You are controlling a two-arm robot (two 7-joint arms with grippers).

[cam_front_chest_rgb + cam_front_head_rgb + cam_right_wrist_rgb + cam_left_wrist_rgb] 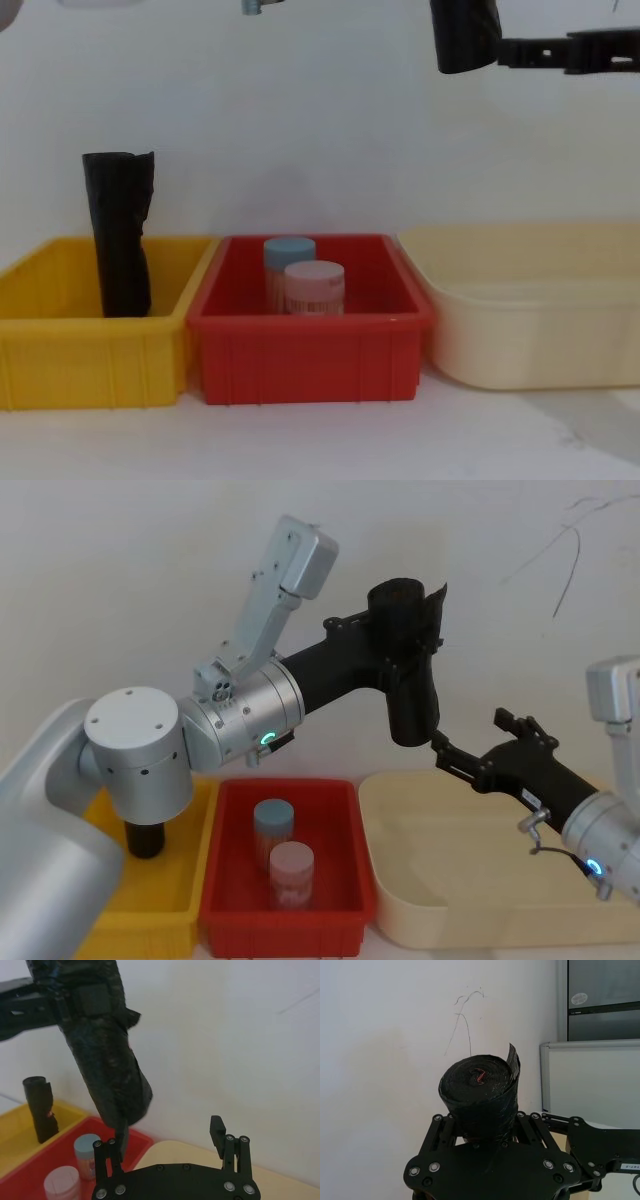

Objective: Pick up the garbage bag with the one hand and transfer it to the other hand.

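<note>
Blocking much of the yellow bin in the head view, the left arm's round joint left only the dark lower end of a second black roll to be seen there. The chest view cut off the garbage bag at its upper edge, so only the bag's lower end showed. In the left wrist view, the roll hid where the fingers met it.

The bag was a tight roll of black crinkled plastic with a loose flap at its top and a speck of red at its core. It hung high above the bins, nearly upright, clamped near its upper part by the left gripper.

The right gripper had its jaws spread wide with nothing between them. One fingertip lay just beside the roll's lower end — whether touching, I could not tell.

The second roll stood upright in the yellow bin. A red bin held a blue-lidded jar and a pink-lidded jar close together, and a cream tub sat to its right.
</note>
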